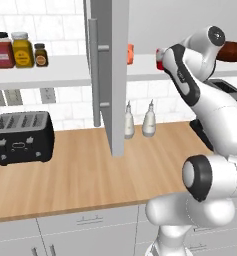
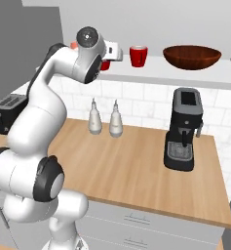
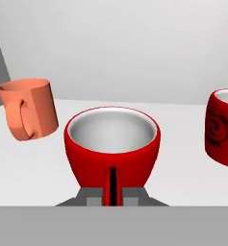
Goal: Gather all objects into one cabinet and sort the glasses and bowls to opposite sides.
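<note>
In the hand view, my gripper (image 3: 112, 196) is shut on the thin handle of a bright red cup (image 3: 111, 144) on the cabinet's white shelf (image 3: 33, 163). I cannot tell whether the cup rests on the shelf or hangs just above it. A salmon-orange cup (image 3: 30, 108) stands to its left, and a red mug with a dark emblem (image 3: 223, 127) to its right. From the right base view, the hand (image 2: 113, 51) is at the shelf, with the red mug (image 2: 138, 55) and the wide dark brown bowl (image 2: 192, 56) further right. The orange cup (image 1: 130, 53) peeks past the door.
The open grey cabinet door (image 1: 110, 75) with its bar handle (image 1: 93, 70) juts out over the wooden counter (image 1: 80, 175). Two white shaker bottles (image 2: 105, 118) stand at the wall, a black coffee machine (image 2: 184, 129) to the right, a toaster (image 1: 21, 137) to the left. Spice jars (image 1: 19, 49) sit on the doorless shelf.
</note>
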Robot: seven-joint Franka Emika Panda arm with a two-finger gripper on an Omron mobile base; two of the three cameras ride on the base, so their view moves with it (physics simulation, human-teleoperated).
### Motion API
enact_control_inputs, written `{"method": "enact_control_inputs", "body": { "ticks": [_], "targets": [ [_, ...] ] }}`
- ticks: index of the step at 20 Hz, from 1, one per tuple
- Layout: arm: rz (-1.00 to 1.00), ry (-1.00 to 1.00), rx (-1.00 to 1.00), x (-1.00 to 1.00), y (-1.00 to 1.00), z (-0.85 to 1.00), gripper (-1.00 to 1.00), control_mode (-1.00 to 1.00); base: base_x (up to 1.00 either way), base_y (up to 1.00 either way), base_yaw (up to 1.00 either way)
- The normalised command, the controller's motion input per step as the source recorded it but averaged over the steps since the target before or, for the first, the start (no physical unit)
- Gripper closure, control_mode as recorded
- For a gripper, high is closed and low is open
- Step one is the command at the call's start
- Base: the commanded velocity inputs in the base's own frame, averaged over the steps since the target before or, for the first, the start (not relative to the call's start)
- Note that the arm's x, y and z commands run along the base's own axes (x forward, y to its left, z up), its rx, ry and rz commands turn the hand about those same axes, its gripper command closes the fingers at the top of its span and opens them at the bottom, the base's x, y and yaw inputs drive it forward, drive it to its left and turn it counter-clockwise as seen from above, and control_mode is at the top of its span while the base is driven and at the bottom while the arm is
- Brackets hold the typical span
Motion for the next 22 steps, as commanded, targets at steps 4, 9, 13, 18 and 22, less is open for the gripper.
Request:
{"method": "enact_control_inputs", "body": {
  "ticks": [4, 9, 13, 18, 22],
  "targets": [
    [-0.1, 0.0, 0.11, 0.32, -0.05, -0.03, 1.0, -1.0, 0.0, 0.0, 0.0],
    [-0.08, 0.0, 0.12, 0.32, 0.0, -0.11, 1.0, -1.0, 0.0, 0.0, 0.0],
    [-0.06, 0.0, 0.05, 0.19, 0.0, -0.24, 1.0, -1.0, 0.0, 0.0, 0.0],
    [-0.02, 0.0, 0.02, 0.04, 0.0, -0.23, 1.0, -1.0, 0.0, 0.0, 0.0],
    [-0.01, 0.0, 0.01, 0.01, 0.0, -0.06, 1.0, -1.0, 0.0, 0.0, 0.0]
  ]
}}
